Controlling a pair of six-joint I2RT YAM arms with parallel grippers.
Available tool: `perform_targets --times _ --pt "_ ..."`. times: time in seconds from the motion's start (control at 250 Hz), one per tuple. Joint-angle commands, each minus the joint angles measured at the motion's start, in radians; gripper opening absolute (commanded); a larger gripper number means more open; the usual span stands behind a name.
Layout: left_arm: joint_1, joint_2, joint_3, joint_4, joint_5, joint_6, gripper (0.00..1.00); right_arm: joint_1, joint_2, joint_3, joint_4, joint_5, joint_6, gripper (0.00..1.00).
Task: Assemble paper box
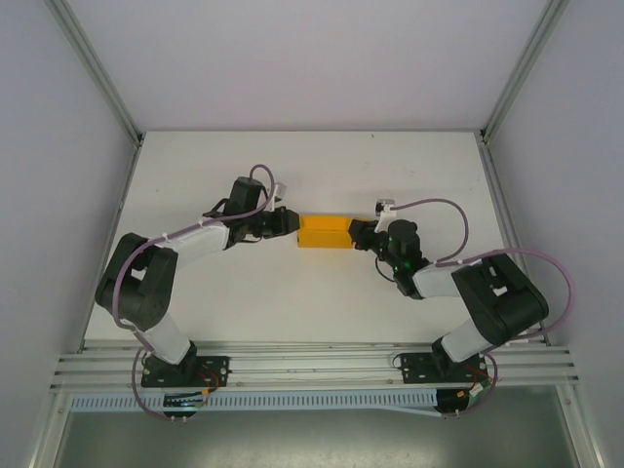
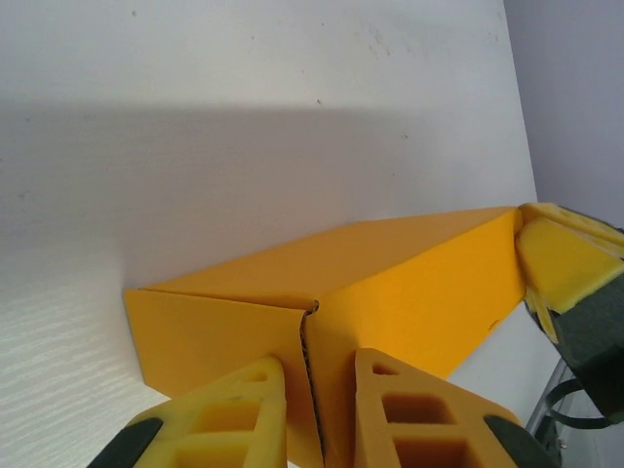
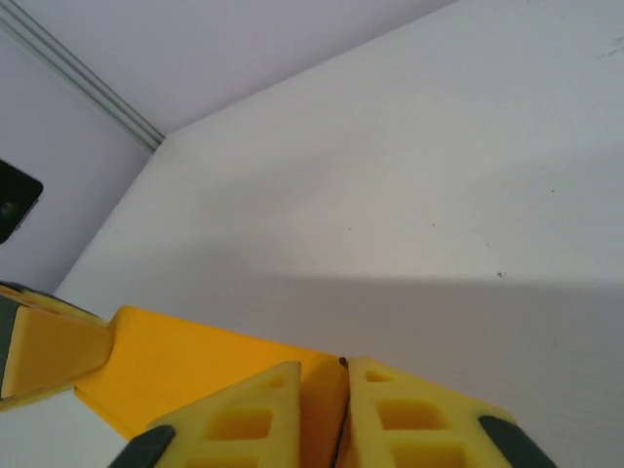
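Top external: both arms bent inward; left gripper and right gripper, nearly closed, pinch opposite ends of the paper box between them.

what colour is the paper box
The paper box is plain orange-yellow, with no print; it shows best in the left wrist view.

Left hand and right hand pinched, facing inward.

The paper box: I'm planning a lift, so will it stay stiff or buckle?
Probably light and crushable: the paper box is thin folded card. Pinched at both ends by the left claw and right claw, its walls may flex. Flat faces suggest it won't roll.
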Motion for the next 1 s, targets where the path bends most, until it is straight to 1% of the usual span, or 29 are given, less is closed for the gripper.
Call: perform_targets --times 0.0,0.036,0.068,0.104,0.144,0.16,0.188,0.2,0.272,0.296,0.316,0.36,0.392,0.44,0.5,0.584,0.624,0.68,0.755,0.843,0.911,0.951,0.995 --pt "-0.007 0.045 0.017 -0.227 -0.086 0.109 0.27 0.006 -0.064 0.082 -0.398 -0.017 -0.085 0.31" --pt "-0.007 0.038 0.048 -0.242 -0.096 0.123 0.30 0.005 -0.086 0.125 -0.466 -0.016 -0.107 0.42" --pt "-0.007 0.031 0.075 -0.257 -0.108 0.128 0.39 0.006 -0.101 0.173 -0.538 0.002 -0.121 0.49" --pt "-0.007 0.031 0.097 -0.277 -0.123 0.136 0.55 0.005 -0.108 0.229 -0.624 0.024 -0.148 0.55" --pt "-0.007 0.031 0.147 -0.292 -0.133 0.142 0.69 0.003 -0.111 0.290 -0.708 0.039 -0.192 0.60" --pt "-0.008 0.031 0.159 -0.295 -0.136 0.141 0.77 0.002 -0.111 0.310 -0.733 0.045 -0.208 0.61" --pt "-0.007 0.005 0.178 -0.298 -0.134 0.139 0.95 0.001 -0.110 0.339 -0.764 0.049 -0.232 0.64" --pt "-0.007 0.001 0.185 -0.298 -0.134 0.138 0.98 0.000 -0.108 0.350 -0.774 0.047 -0.245 0.65" --pt "-0.007 -0.018 0.217 -0.302 -0.130 0.134 0.98 -0.009 -0.102 0.416 -0.830 0.019 -0.317 0.72" --pt "-0.007 -0.026 0.227 -0.310 -0.140 0.135 0.98 -0.014 -0.099 0.439 -0.851 0.000 -0.344 0.78" --pt "-0.007 -0.033 0.234 -0.319 -0.152 0.133 0.99 -0.018 -0.097 0.459 -0.871 -0.023 -0.370 0.82" --pt "-0.007 -0.054 0.244 -0.338 -0.190 0.133 0.99 -0.026 -0.085 0.505 -0.919 -0.075 -0.433 0.86" --pt "-0.009 -0.070 0.246 -0.352 -0.227 0.132 0.99 -0.029 -0.073 0.539 -0.956 -0.103 -0.470 0.94" --pt "-0.006 -0.093 0.241 -0.371 -0.276 0.124 0.99 -0.032 -0.051 0.586 -1.014 -0.148 -0.538 0.99" --pt "-0.005 -0.113 0.231 -0.381 -0.311 0.117 0.99 -0.032 -0.022 0.633 -1.065 -0.152 -0.570 0.99" --pt "-0.005 -0.118 0.216 -0.395 -0.314 0.111 0.99 -0.034 0.000 0.665 -1.114 -0.187 -0.626 0.99" --pt "-0.004 -0.120 0.207 -0.403 -0.318 0.102 0.98 -0.034 0.008 0.671 -1.128 -0.249 -0.683 0.99" --pt "-0.004 -0.128 0.187 -0.402 -0.330 0.098 0.99 -0.032 0.030 0.700 -1.192 -0.361 -0.811 0.99" --pt "-0.003 -0.140 0.157 -0.404 -0.346 0.092 0.99 -0.029 0.092 0.797 -1.348 -0.434 -0.928 0.97" --pt "-0.001 -0.153 0.113 -0.398 -0.364 0.072 0.99 -0.027 0.177 0.901 -1.495 -0.445 -0.990 0.93" --pt "-0.001 -0.163 0.076 -0.395 -0.369 0.052 0.98 -0.029 0.230 0.947 -1.516 -0.405 -1.006 0.87" --pt "-0.001 -0.169 0.062 -0.396 -0.365 0.043 0.99 -0.030 0.263 0.973 -1.524 -0.382 -1.005 0.87" --pt "-0.001 -0.176 0.047 -0.396 -0.361 0.035 0.98 -0.031 0.299 1.015 -1.566 -0.384 -1.020 0.86"
